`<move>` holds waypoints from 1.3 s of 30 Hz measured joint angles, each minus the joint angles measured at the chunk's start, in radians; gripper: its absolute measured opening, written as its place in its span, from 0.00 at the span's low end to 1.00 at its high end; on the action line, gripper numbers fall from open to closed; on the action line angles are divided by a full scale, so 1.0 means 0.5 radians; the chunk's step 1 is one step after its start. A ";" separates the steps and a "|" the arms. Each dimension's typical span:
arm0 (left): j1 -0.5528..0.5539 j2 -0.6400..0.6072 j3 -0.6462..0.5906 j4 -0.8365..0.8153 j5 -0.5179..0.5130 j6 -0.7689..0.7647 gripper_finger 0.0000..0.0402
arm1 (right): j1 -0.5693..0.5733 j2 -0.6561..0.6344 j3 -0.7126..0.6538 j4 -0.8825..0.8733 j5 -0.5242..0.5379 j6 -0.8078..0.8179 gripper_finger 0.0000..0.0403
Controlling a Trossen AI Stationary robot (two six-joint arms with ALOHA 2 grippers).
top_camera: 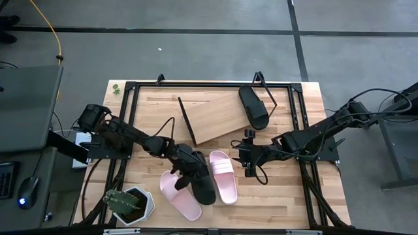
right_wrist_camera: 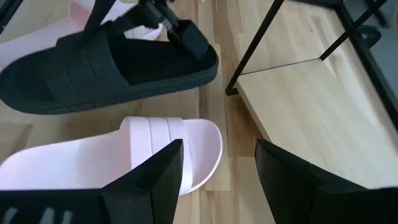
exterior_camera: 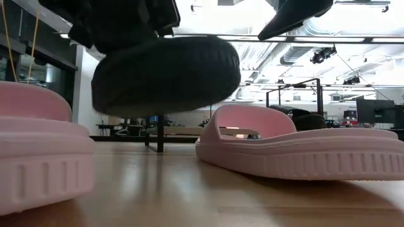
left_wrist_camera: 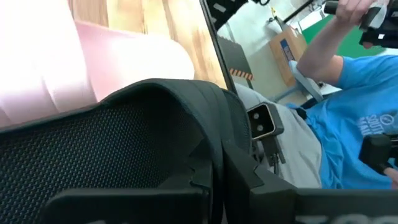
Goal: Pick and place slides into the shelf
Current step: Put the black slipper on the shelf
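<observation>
A black slide (top_camera: 199, 181) is gripped at its heel end by the left gripper (top_camera: 183, 164), jaws clamped on it, and in the low view it is seen lifted clear of the tabletop (top_camera: 274, 196). A pink slide (top_camera: 179, 195) lies just beside it on one side, another pink slide (top_camera: 223, 175) on the other. The right gripper (top_camera: 246, 161) is held part open and empty, just beside that second pink slide's toe end. On the shelf (top_camera: 219, 116), the other black slide (top_camera: 253, 106) is already placed at the right end.
</observation>
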 joint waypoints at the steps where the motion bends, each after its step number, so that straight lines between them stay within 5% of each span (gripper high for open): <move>1: 0.000 -0.025 0.000 -0.012 -0.011 0.003 0.02 | 0.012 0.000 0.000 0.000 0.021 -0.018 0.47; 20: 0.001 -0.405 0.000 -0.218 -0.168 0.121 0.04 | 0.451 -0.001 0.127 0.032 0.908 -0.542 0.47; 29: 0.001 -0.470 0.001 -0.244 -0.187 0.149 0.03 | 0.486 0.254 0.140 0.362 1.070 -1.058 0.47; 39: 0.002 -0.542 0.000 -0.343 -0.248 0.175 0.05 | 0.556 0.730 0.554 0.297 1.155 -1.247 0.47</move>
